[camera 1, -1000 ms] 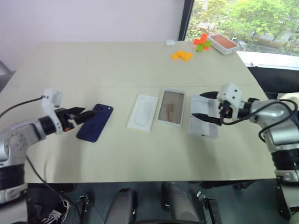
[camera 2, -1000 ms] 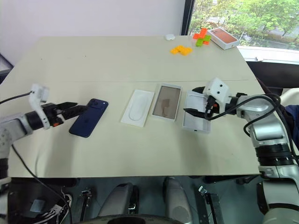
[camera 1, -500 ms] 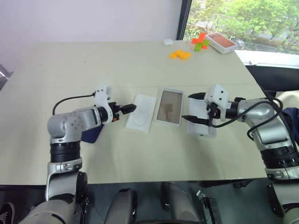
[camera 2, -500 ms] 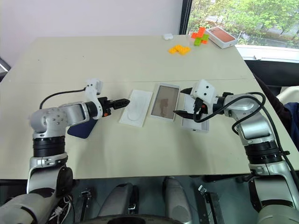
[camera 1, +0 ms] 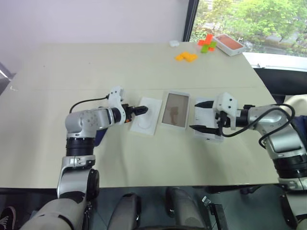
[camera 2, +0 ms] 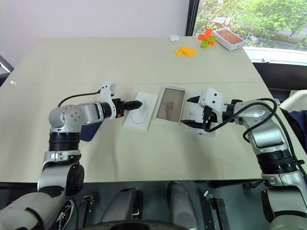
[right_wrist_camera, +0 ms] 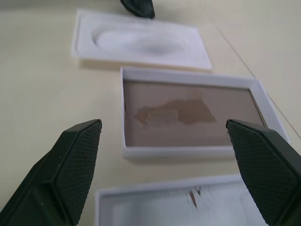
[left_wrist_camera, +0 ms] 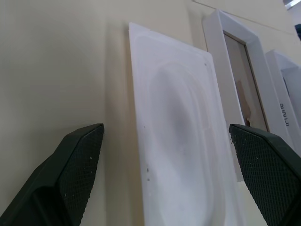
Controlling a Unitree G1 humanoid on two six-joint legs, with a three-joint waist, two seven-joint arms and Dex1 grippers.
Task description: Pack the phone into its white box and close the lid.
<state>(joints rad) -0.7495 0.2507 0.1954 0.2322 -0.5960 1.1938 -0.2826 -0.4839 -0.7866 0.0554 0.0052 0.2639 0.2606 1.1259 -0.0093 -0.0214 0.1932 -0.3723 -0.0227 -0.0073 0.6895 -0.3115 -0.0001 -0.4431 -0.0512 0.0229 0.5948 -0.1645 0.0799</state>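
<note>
Change: left gripper (camera 1: 142, 110) has swung from the phone (camera 1: 99, 136) to the white insert (camera 1: 147, 121), at its 9 o'clock edge | Left gripper: spread wide, empty | Right gripper (camera 1: 200, 115): spread wide, empty, over the lid (camera 1: 207, 122) | Phone: on the table (camera 1: 96, 72), behind left arm | White box (camera 1: 175, 109): between insert and lid

Head stereo pair: high, facing forward-down over table (camera 1: 144, 158), far edge at 12 o'clock. Left wrist view: low, close, looking along flat white insert (left_wrist_camera: 183, 155) toward white box (left_wrist_camera: 237, 70). Right wrist view: low, close, across white box (right_wrist_camera: 188, 115); both wrist views share insert and box.
</note>
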